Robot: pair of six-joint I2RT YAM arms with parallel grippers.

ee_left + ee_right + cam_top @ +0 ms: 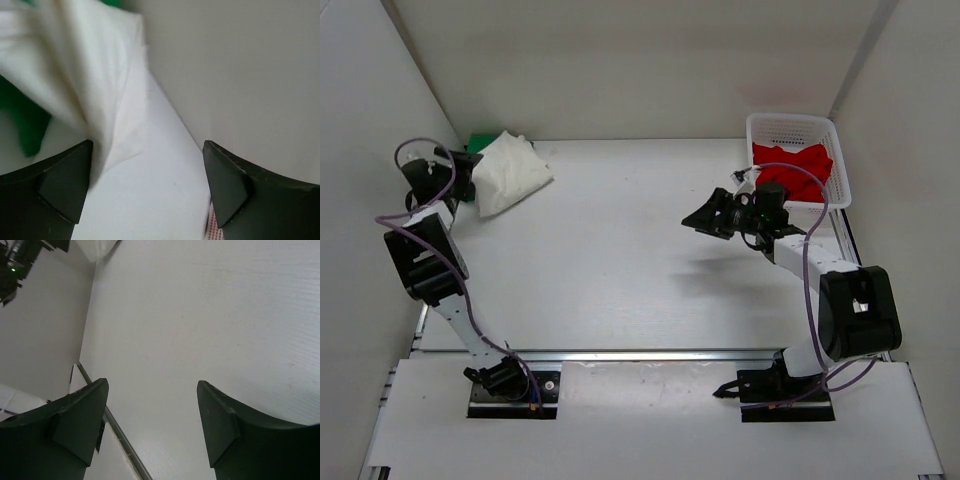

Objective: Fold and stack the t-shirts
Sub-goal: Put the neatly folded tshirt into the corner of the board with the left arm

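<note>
White walls (620, 60) are seen around a pale bench (620, 260). At its far left corner the white t-shirt (510, 172) is laid in a loose bundle over the green t-shirt (480, 143), of which only an edge is shown behind it. The left tool (455, 165) is held just beside this pile. In the left wrist view the white cloth is seen ahead and to the left, reaching down to one of the two fingers (65, 185), with green visible beneath it. The jaws are spread wide and nothing is gripped between them.

The red t-shirt (794, 168) is crumpled inside the white mesh basket (790, 124) at the far right, just behind the right tool (705, 218). That tool is held above bare bench, pointed toward the middle. Its fingers (75, 425) are parted most of the way and nothing is held.
</note>
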